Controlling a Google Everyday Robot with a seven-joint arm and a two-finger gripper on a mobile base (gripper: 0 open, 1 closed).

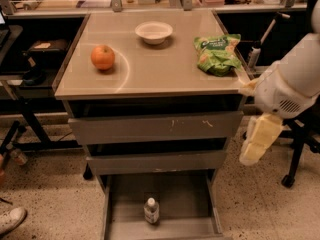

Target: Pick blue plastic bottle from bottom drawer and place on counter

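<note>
The blue plastic bottle (151,210), small and clear with a white cap, stands upright near the front of the open bottom drawer (165,230). The beige counter (150,71) holds an apple (102,57), a white bowl (153,32) and a green snack bag (217,53). My gripper (251,155), pale yellow, hangs down from the white arm (292,86) at the cabinet's right side. It is level with the two upper drawers, well above and to the right of the bottle. It holds nothing that I can see.
The two upper drawers (155,128) stand slightly ajar. A black desk frame (30,59) is at the left, a chair base with a wheel (288,180) at the right, and a shoe (11,219) on the floor at bottom left.
</note>
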